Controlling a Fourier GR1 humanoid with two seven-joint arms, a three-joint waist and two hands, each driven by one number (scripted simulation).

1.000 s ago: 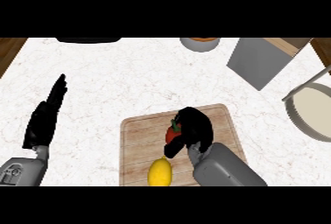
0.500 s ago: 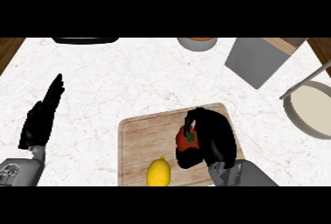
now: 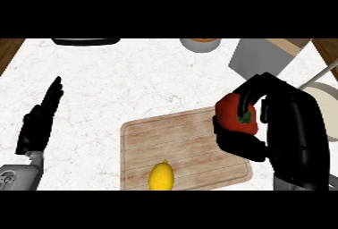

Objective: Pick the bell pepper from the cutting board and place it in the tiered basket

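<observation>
One robot hand (image 3: 290, 123), the right, curls round the bell pepper (image 3: 234, 114) by the cutting board (image 3: 178, 138)

The right hand (image 3: 293, 129), which a second ago sat curled over the bell pepper (image 3: 232, 112) on the middle of the cutting board (image 3: 178, 143), has carried it up and to the right. The pepper now shows larger, at the board's right edge, fingers arched over its top and thumb beneath. The forearm has swung rightward too.
</observation>
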